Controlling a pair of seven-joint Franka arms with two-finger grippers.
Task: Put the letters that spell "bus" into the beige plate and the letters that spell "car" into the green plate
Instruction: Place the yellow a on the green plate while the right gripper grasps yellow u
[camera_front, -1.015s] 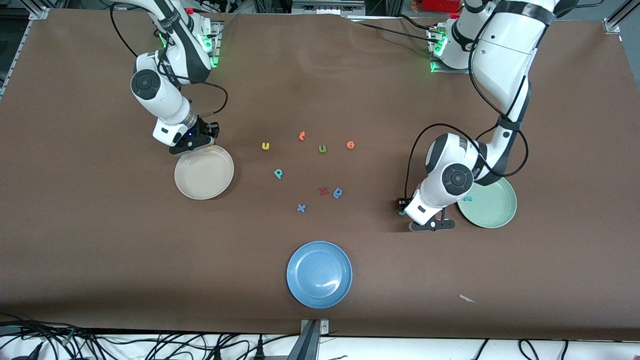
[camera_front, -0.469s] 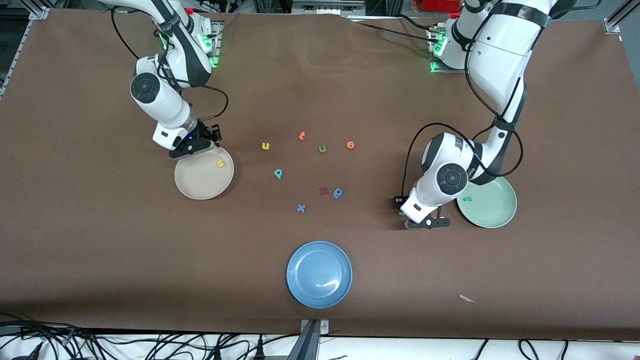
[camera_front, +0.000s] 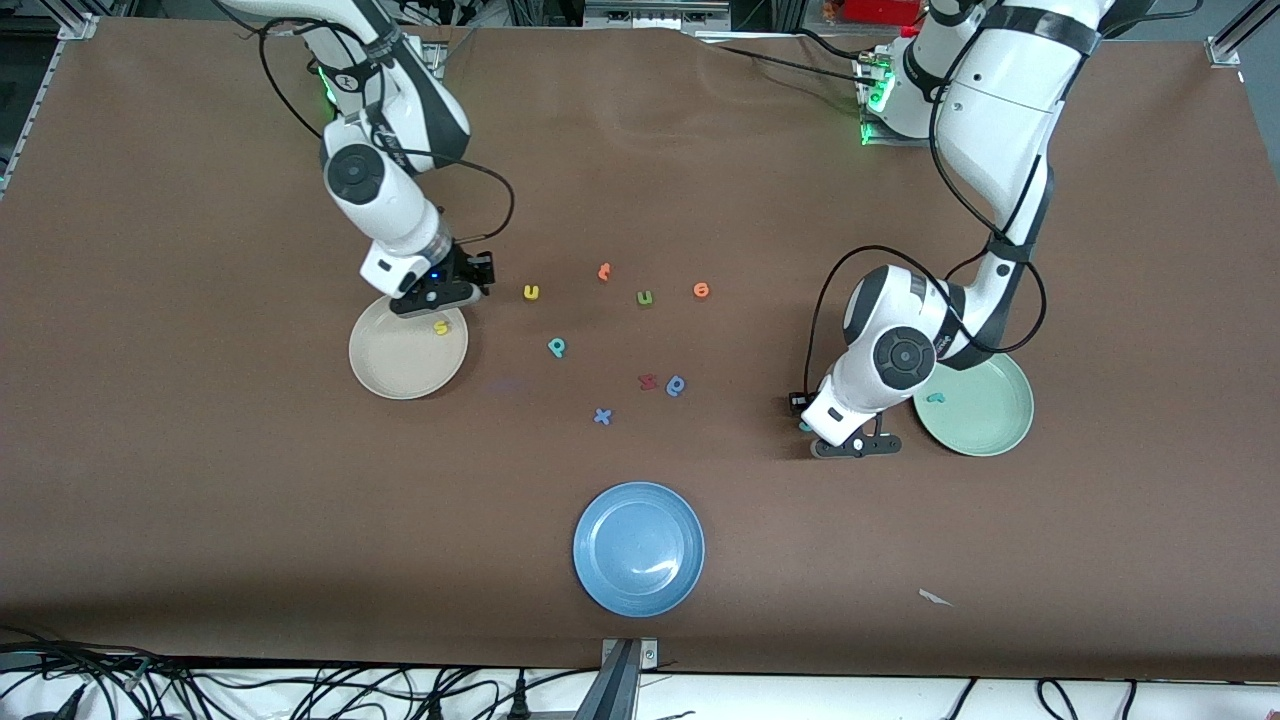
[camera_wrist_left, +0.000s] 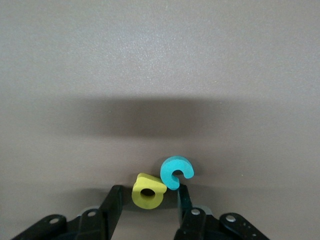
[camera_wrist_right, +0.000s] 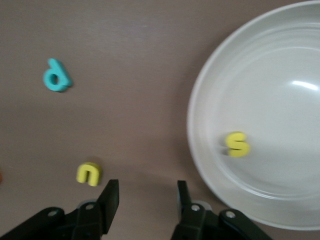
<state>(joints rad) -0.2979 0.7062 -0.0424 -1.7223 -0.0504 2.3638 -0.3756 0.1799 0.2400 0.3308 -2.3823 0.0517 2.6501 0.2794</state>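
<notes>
Yellow "a" (camera_wrist_left: 148, 191) and teal "c" (camera_wrist_left: 176, 172) lie touching each other on the brown table (camera_front: 200, 500), just beside the green plate (camera_front: 990, 425) toward the left arm's end; teal "r" (camera_front: 935, 397) already sits in that plate. Left gripper (camera_wrist_left: 148, 207) is low at the table, fingers (camera_wrist_left: 114, 205) part-open with the "a" between them, the "c" right at one fingertip; whether they pinch yet I cannot tell. These look like tiny foam pieces: light, soft, squashy, not fragile, likely to skid or flip if nudged, so best taken across the flat sides of one letter, with care not to drag the neighbour. Yellow "s" (camera_front: 440, 327) lies in the beige plate (camera_front: 385, 370). Right gripper (camera_wrist_right: 145, 200) hovers over the table by that plate's rim, part-open and empty, with yellow "u" (camera_front: 531, 292) nearby. Teal "b" (camera_front: 557, 347) lies nearer the front camera than the "u". Green "u" (camera_front: 645, 297), orange letters (camera_front: 604, 271), a red letter (camera_front: 648, 381), blue letters (camera_front: 676, 385) and blue plate (camera_front: 600, 580) stay out of it.
</notes>
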